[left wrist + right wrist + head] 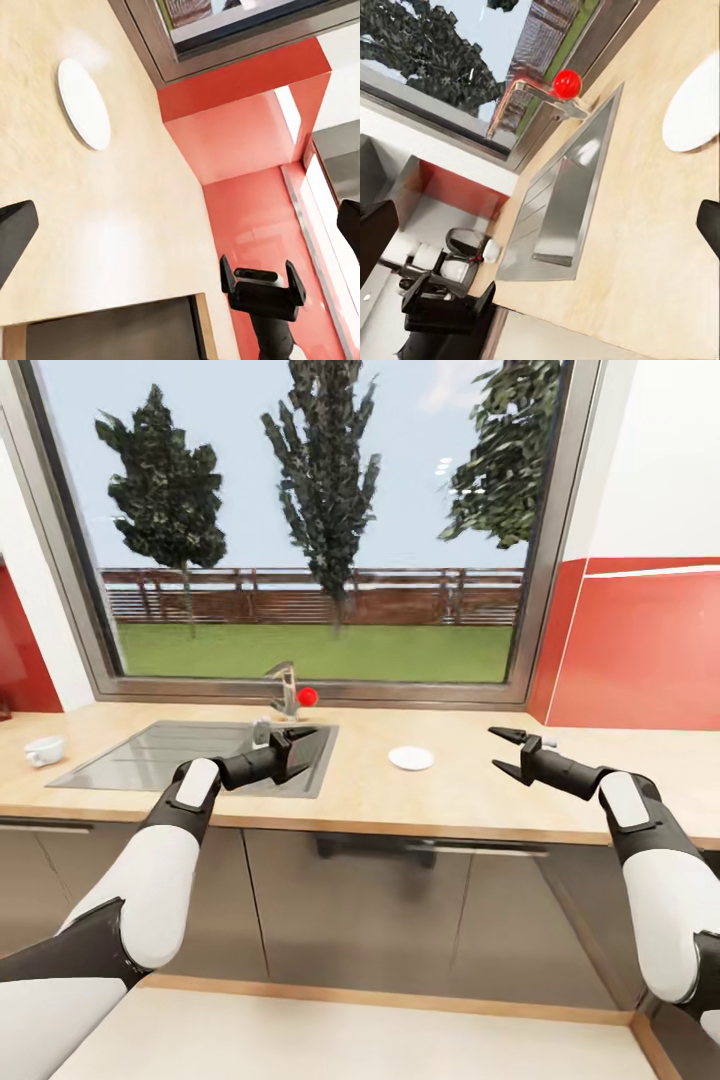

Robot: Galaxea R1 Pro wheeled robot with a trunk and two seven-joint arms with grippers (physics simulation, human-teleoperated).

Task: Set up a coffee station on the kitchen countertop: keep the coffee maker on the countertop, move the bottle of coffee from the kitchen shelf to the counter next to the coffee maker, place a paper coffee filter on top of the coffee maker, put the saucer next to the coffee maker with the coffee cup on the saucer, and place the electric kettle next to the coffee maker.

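Facing the countertop (pixel 450 790) under the window (pixel 320 520), we see the sink (pixel 190 755) at ten o'clock, the saucer (pixel 411 758) near twelve and the coffee cup (pixel 44 750) far off at nine, well apart from the saucer. We judge the risk is a shallow pinch sliding the thin saucer along the wood. Both arms reach forward, level, above the counter; the left gripper (pixel 297 752) and right gripper (pixel 507 752) are spread and hold nothing.
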